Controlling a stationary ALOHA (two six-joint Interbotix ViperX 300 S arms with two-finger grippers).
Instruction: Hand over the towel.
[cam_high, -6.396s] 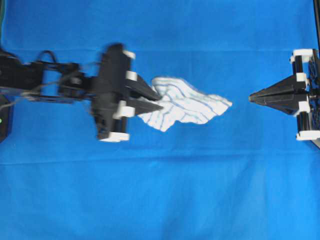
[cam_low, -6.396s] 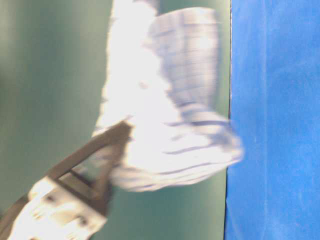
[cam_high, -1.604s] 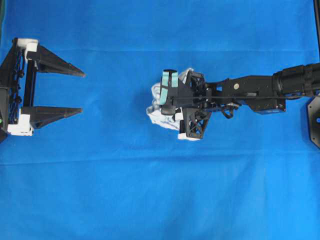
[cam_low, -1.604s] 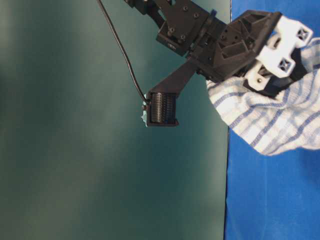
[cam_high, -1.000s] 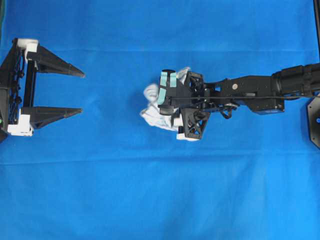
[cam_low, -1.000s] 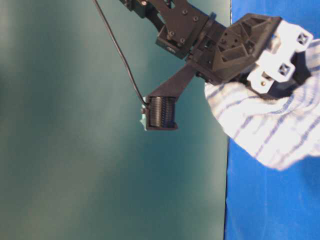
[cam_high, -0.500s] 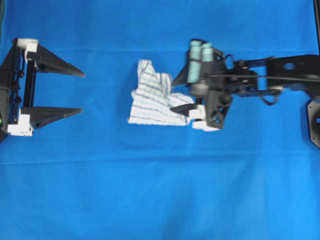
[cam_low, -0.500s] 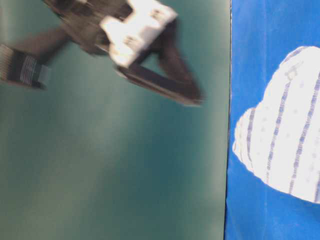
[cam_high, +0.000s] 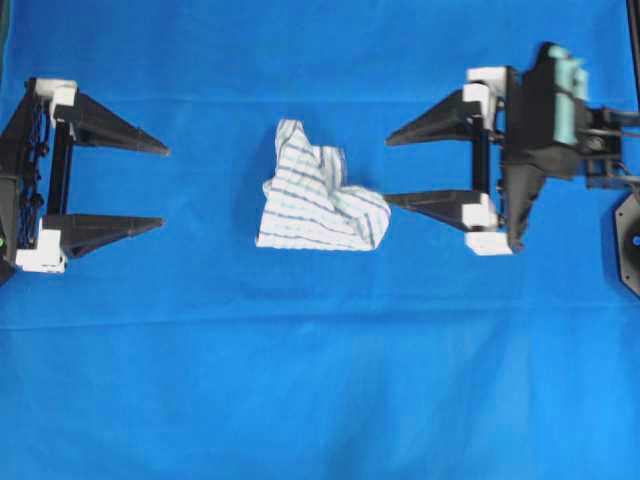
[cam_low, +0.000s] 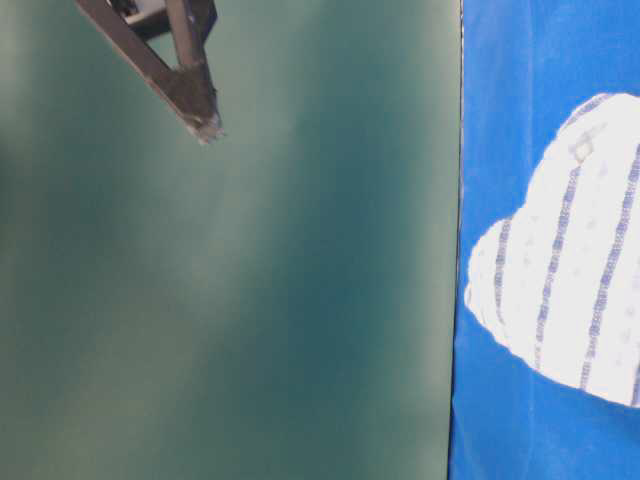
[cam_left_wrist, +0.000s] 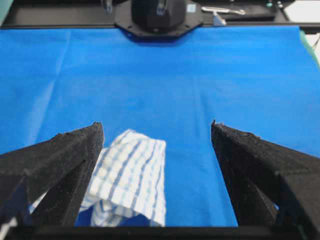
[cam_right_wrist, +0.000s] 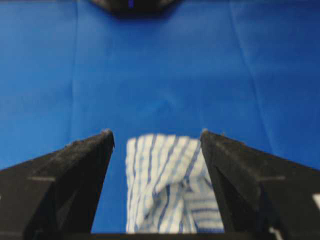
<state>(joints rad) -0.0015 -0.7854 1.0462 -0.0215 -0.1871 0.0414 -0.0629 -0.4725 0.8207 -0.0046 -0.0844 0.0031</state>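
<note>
On the blue cloth (cam_high: 320, 380) over the bench, left gripper (cam_high: 165, 186) and right gripper (cam_high: 386, 170) both gape wide and empty, the crumpled towel (cam_high: 318, 196) between them looking light, limp, best pinched at a raised fold.

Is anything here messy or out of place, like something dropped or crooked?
Only the towel: it lies crumpled in a loose heap on the blue cloth, not folded flat. Neither the left gripper nor the right gripper holds it; both stand open. Nothing looks spilled or broken.
</note>
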